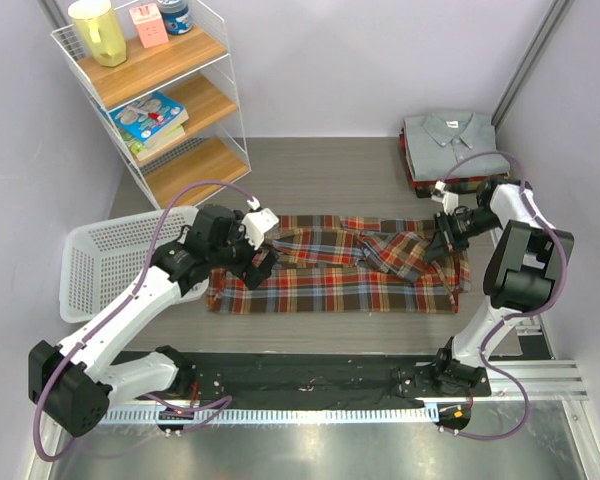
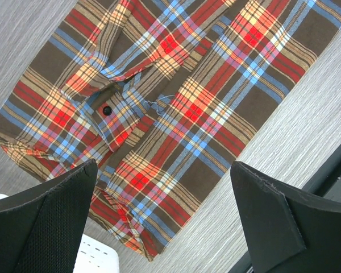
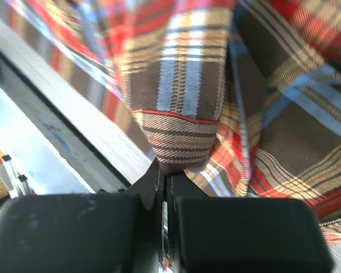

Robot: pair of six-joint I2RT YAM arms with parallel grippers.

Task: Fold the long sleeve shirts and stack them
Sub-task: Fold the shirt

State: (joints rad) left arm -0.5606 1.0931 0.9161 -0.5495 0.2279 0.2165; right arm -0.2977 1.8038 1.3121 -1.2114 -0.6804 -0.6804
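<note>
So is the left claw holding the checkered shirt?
No, the left gripper is wide open over the plaid shirt, with nothing between its jaws.

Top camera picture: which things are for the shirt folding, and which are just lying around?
For the job:
plaid shirt, spread flat
grey folded shirt, far right corner
left gripper, open over the plaid
right gripper, pinching the plaid cloth

Just lying about:
white basket
wire shelf
yellow jug
picture book

Red, brown, cream, blue plaid shirt [image 1: 330, 275]; grey folded shirt [image 1: 450, 135].
</note>
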